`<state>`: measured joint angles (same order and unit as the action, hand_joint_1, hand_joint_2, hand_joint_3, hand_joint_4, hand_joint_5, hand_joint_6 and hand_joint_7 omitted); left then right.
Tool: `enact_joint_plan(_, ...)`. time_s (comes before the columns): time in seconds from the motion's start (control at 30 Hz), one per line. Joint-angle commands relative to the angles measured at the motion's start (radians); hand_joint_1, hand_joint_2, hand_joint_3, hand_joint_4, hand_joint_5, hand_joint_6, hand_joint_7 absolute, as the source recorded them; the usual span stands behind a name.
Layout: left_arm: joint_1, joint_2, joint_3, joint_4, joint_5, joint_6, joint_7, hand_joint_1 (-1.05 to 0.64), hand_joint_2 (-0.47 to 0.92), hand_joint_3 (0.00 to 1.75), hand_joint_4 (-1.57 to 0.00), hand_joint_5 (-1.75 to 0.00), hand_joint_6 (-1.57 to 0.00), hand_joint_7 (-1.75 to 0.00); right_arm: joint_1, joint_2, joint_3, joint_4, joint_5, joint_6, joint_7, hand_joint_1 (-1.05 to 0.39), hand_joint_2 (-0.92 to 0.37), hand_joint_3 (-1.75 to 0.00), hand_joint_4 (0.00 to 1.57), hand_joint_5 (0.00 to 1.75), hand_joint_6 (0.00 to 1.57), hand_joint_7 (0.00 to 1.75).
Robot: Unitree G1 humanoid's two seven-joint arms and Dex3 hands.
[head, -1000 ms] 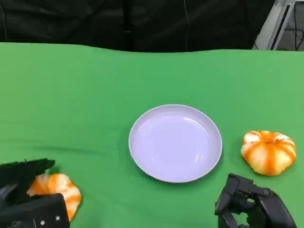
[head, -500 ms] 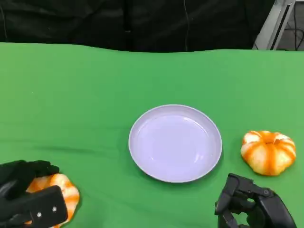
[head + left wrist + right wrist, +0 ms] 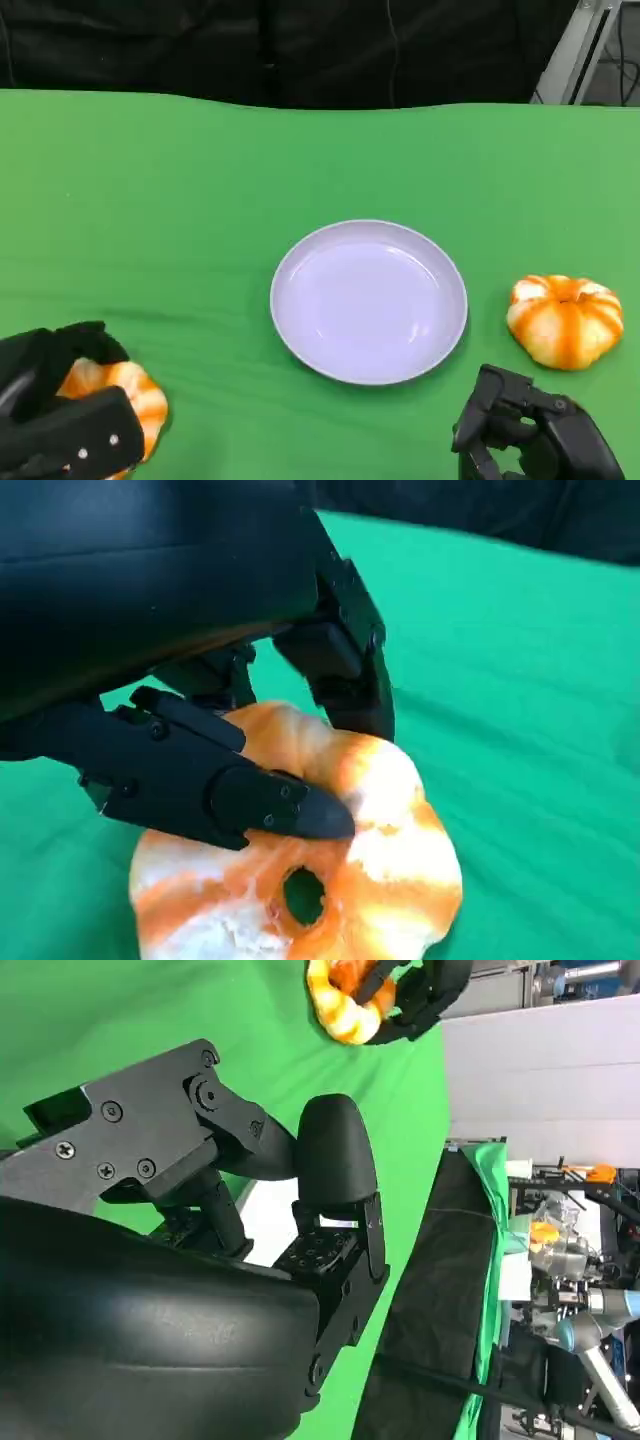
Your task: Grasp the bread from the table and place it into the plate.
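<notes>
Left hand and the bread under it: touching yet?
Touching. In the left wrist view the left hand has black fingers lying on the top of the bread, with no green showing between them.

The left robot hand point(image 3: 60, 415) curls its fingers point(image 3: 230, 790) downward, while the right robot hand point(image 3: 530, 435) rests low, fingers bent.

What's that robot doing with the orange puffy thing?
The robot's left hand has its fingers on an orange-and-white bread lying on the green table, ready to pick it up. The white plate in the middle has nothing in it yet. Another bread sits by the plate, near the right hand, which holds nothing.
</notes>
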<state>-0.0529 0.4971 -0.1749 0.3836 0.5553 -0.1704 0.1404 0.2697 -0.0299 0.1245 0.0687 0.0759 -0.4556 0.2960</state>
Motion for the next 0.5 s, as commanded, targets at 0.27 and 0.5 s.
enact_joint_plan(0.27,0.023,-0.005,0.026,-0.04,-0.001,0.015,0.023,-0.08,0.92,0.28,-0.71,-1.75,-0.53,-1.75,0.001,-0.012,-0.007,-0.008,0.008,-0.003,-0.001,-0.14,-0.65,-1.04,0.76,1.75,0.71,1.52)
enact_joint_plan(0.5,0.079,-0.008,0.06,-0.289,0.013,0.131,-0.028,-0.04,0.84,0.45,-0.73,-1.75,-0.56,-1.75,0.003,-0.013,-0.007,-0.01,0.01,-0.006,0.0,-0.13,-0.65,-1.05,0.76,1.75,0.71,1.53)
